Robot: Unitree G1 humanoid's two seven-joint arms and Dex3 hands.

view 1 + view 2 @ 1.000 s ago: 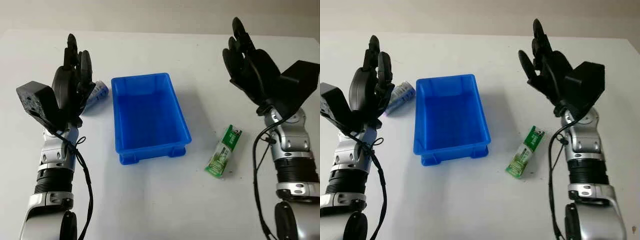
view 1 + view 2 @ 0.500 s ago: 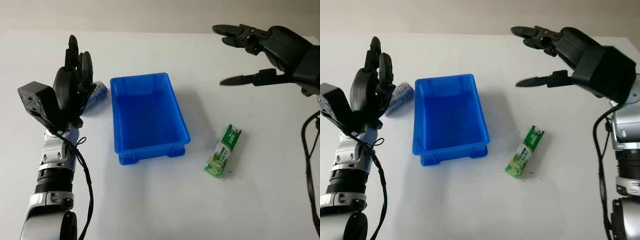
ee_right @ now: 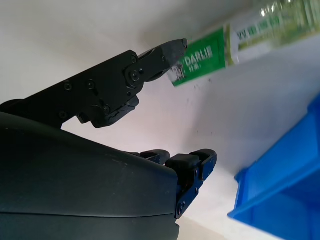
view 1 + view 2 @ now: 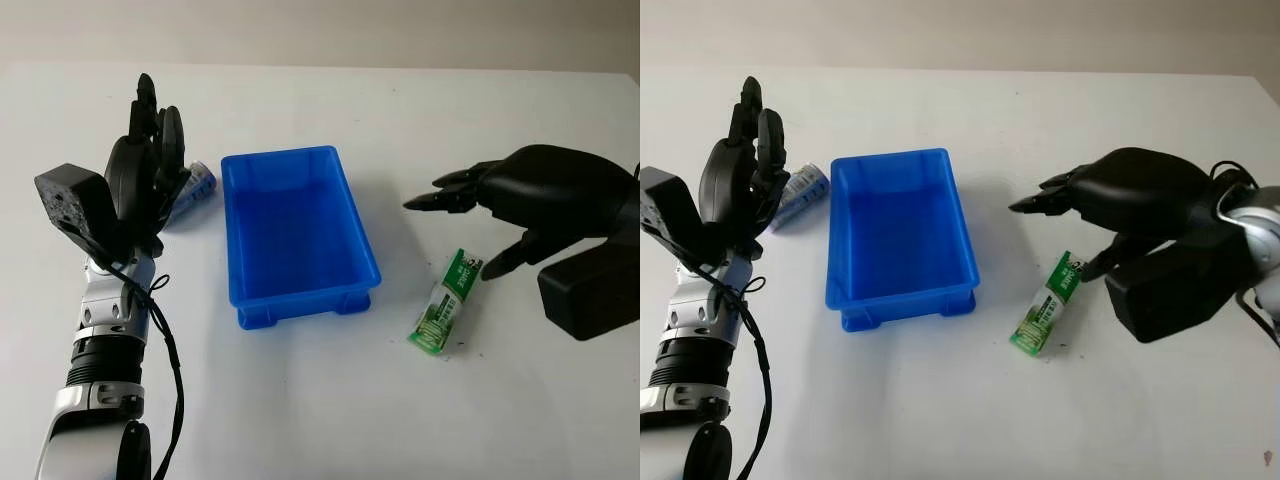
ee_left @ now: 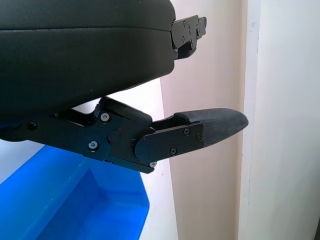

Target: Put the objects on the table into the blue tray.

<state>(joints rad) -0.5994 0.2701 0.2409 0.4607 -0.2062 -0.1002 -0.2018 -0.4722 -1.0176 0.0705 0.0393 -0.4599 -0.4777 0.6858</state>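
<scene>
Right robot hand (image 4: pixel 490 232) hung open over the bench (image 4: pixel 330 400), holding nothing, one fingertip (image 3: pixel 176 48) at, possibly touching, the far end of the green packet (image 4: pixel 446 301). Packet lay flat right of the blue tray (image 4: pixel 295 232), white and green, printed "DARLIE" per the right wrist view. Left robot hand (image 4: pixel 150 165) was raised, open, left of tray, beside a small blue-and-white tube (image 4: pixel 196 187).
</scene>
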